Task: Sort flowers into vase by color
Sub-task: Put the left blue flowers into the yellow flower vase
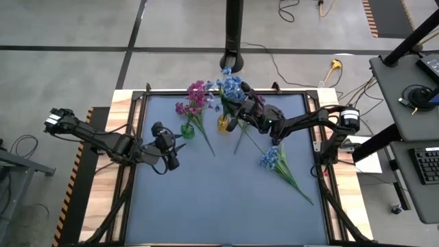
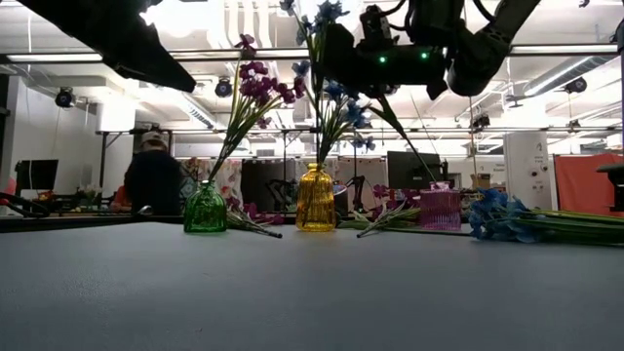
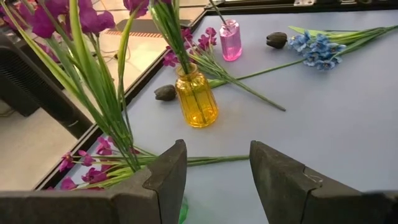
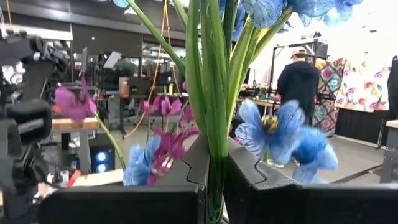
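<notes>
Right wrist view: right end effector [image 4: 214, 171] closed on a bunch of green stems of the blue sprig [image 4: 283, 134], pinched between its two dark fingers, stems running straight up out of the grip. In the high view this end effector [image 1: 241, 118] sits just over the amber vase [image 1: 223, 123] near the desk's far edge; blue heads [image 1: 230, 86] fan out beyond it.

Step in hand, by my reading: seating the blue sprig in the amber vase. To do it well, keep the stems near plumb over the narrow neck, lower until the ends bottom out, then release without dragging the bunch sideways; the vase looks light and could tip.

Sprig's long axis: near vertical in the low view [image 2: 327, 97], heads up, cut ends down in the vase [image 2: 316, 200].

Left end effector [image 1: 167, 145] open, holding nothing, just beside the green vase [image 1: 187, 129] with its magenta sprig [image 1: 195, 96].

Farther right, a blue sprig [image 1: 274, 158] lies flat on the desk [image 1: 219, 206], heads toward the centre, stem toward the near right corner.
</notes>
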`<state>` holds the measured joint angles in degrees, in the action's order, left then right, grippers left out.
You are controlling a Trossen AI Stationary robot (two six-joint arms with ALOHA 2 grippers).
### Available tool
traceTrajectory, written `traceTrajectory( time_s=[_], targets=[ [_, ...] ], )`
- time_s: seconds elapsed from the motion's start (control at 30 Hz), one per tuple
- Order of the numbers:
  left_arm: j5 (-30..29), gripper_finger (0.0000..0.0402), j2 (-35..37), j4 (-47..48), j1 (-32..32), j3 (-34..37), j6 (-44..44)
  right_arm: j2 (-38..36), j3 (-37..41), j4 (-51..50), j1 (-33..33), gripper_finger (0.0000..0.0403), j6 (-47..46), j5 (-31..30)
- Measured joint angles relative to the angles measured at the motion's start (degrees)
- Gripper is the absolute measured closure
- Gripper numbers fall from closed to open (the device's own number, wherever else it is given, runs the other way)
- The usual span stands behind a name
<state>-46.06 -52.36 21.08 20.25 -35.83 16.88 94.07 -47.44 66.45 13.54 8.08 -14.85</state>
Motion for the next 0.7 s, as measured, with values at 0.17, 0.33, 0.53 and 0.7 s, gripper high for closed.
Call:
traceTrajectory(
  time_s=[0.17, 0.33, 0.53, 0.7],
  targets=[
    [-0.04, 0.0242, 0.0, 0.02, 0.02, 0.0, -0.02, -0.03, 0.0, -0.73, 0.0, 0.0385, -0.54, 0.0],
    [-0.06, 0.0242, 0.0, 0.02, 0.01, 0.0, -0.03, -0.03, 0.0, -1.04, 0.0, 0.0385, -0.52, 0.0],
    [-0.07, 0.0242, 0.0, 0.02, 0.0, 0.0, -0.04, -0.05, 0.0, -1.58, 0.0, 0.0385, -0.48, 0.0],
    [-0.07, 0.0242, -0.02, 0.02, 0.0, 0.0, -0.04, -0.05, 0.0, -1.59, 0.0, 0.0385, -0.44, 0.0]
  ],
)
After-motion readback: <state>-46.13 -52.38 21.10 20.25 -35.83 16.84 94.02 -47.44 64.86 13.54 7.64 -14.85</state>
